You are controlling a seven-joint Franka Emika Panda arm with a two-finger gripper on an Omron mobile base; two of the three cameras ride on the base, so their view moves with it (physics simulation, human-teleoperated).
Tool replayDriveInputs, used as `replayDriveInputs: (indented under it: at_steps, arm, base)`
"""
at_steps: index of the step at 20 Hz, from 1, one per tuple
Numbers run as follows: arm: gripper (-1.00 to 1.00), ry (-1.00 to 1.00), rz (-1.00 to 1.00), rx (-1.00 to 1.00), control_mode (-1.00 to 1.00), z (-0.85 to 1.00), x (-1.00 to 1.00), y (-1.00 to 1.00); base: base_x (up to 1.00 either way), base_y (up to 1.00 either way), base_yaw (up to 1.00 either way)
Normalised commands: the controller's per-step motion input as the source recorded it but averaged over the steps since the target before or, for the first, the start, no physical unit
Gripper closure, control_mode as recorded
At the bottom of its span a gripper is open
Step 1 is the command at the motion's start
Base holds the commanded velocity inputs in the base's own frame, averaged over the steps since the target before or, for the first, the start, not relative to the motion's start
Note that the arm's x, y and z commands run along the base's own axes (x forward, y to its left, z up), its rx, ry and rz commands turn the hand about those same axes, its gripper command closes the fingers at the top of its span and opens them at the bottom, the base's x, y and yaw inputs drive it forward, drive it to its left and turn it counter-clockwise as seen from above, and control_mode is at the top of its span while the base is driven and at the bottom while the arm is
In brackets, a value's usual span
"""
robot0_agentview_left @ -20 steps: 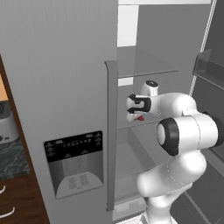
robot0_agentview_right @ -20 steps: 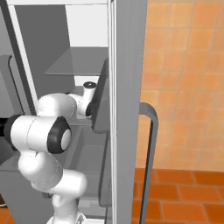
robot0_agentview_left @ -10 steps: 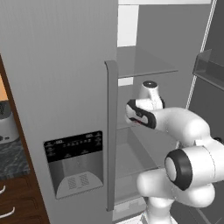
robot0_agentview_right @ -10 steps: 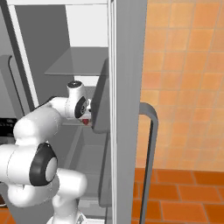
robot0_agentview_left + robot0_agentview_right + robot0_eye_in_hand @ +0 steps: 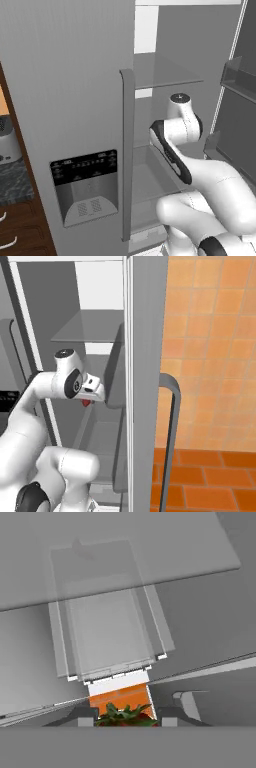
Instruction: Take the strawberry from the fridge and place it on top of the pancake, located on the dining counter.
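Note:
The fridge (image 5: pixel 75 75) stands with its left door closed and its right side open; its door edge (image 5: pixel 145 356) crosses the right base view. My arm reaches into the open compartment beneath a glass shelf (image 5: pixel 165 75). The gripper (image 5: pixel 87 400) hangs below the white hand and is shut on the strawberry (image 5: pixel 86 403), a small red spot. In the hand view the strawberry (image 5: pixel 125 714), with green leaves, sits between the fingertips of the gripper (image 5: pixel 125 719), against the orange floor. The pancake and the dining counter are out of view.
The open right door with its bins (image 5: pixel 240 80) stands close beside the arm. A long vertical handle (image 5: pixel 127 150) runs down the closed door next to the black dispenser panel (image 5: pixel 85 185). An orange tiled wall (image 5: pixel 215 331) lies right of the fridge. Dark worktop and drawers (image 5: pixel 10 190) are at far left.
The arm has folded, its elbow dropping low in front of the base. The hand has turned and come slightly down, still holding the strawberry.

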Motion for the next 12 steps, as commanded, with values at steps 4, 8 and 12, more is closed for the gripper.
replayDriveInputs:
  at_steps: [4,8,12]
  arm:
    - [1.0,0.0,0.0,0.08,-1.0,0.63,-1.0,0.0]
    - [1.0,0.0,0.02,0.04,-1.0,0.53,-1.0,0.05]
    - [1.0,0.06,0.0,0.0,-1.0,0.16,-0.77,0.05]
  base:
    - [0.0,0.0,0.0]
    - [0.0,0.0,0.0]
    - [0.0,0.0,0.0]
